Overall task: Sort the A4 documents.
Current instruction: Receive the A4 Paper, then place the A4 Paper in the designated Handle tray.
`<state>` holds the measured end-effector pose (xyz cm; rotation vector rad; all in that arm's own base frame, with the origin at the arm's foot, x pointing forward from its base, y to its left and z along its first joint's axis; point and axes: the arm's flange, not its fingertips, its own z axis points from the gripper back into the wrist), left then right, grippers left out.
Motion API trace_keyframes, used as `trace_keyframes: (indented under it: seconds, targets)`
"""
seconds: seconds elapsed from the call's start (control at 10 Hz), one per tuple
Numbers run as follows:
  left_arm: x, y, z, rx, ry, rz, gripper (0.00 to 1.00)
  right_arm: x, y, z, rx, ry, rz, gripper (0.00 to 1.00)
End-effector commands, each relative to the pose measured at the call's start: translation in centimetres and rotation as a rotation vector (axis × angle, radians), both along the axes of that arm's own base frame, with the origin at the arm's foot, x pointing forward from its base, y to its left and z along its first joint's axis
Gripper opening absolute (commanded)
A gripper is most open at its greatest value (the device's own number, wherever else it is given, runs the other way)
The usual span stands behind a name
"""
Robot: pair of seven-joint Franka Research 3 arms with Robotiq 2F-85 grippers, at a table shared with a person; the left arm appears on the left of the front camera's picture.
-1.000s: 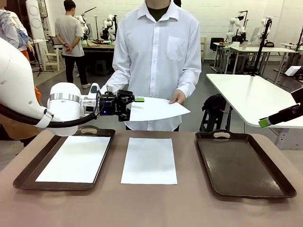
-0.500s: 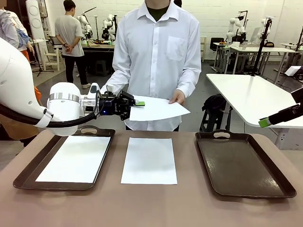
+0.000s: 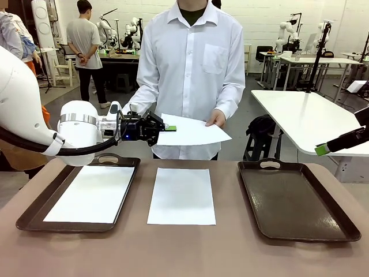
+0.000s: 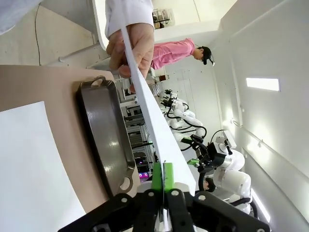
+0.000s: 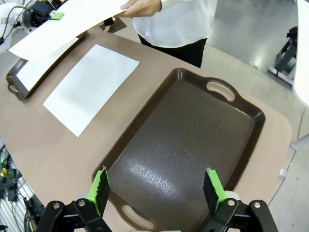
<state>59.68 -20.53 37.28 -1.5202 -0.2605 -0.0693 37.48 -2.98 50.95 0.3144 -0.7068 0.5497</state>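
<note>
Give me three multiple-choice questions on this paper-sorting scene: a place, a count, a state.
1. Where does the middle white rectangular paper sheet lie?
A) on the brown table
B) in the right tray
C) on the floor
2. How many white sheets show in the front view?
A) one
B) two
C) three
3. The left arm's green-padded fingers are:
A) open
B) shut on the person's held-out sheet
C) shut on a tray handle
1A: it rests on tabletop between the trays. 2C: one in the dark brown left tray, one on the table, one held up. 3B: pads pinch its edge.
</note>
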Motion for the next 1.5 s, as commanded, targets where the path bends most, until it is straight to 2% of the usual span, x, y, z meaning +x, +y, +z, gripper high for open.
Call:
trace_keyframes:
  seconds: [0.0,0.2,0.3,1.4]
  targets:
    - [0.11,0.04,-0.24,-0.029,-0.026,-0.004,0.00,0.22,-0.10,-0.25,0.016,-0.003,0.012,1.00]
    - [-0.31,0.34,-0.16,0.007,-0.042,-0.038,0.00,0.22,-0.10,-0.25,0.016,-0.003,0.012,1.00]
    - [-0.05,-0.05,0.03,-0.002,-0.005,-0.006,0.00,0.22,-0.10,-0.25,0.016,-0.003,0.012,1.00]
    - [-0.05,-0.05,0.03,-0.002,-0.005,-0.006,0.00,0.22,-0.10,-0.25,0.016,-0.003,0.012,1.00]
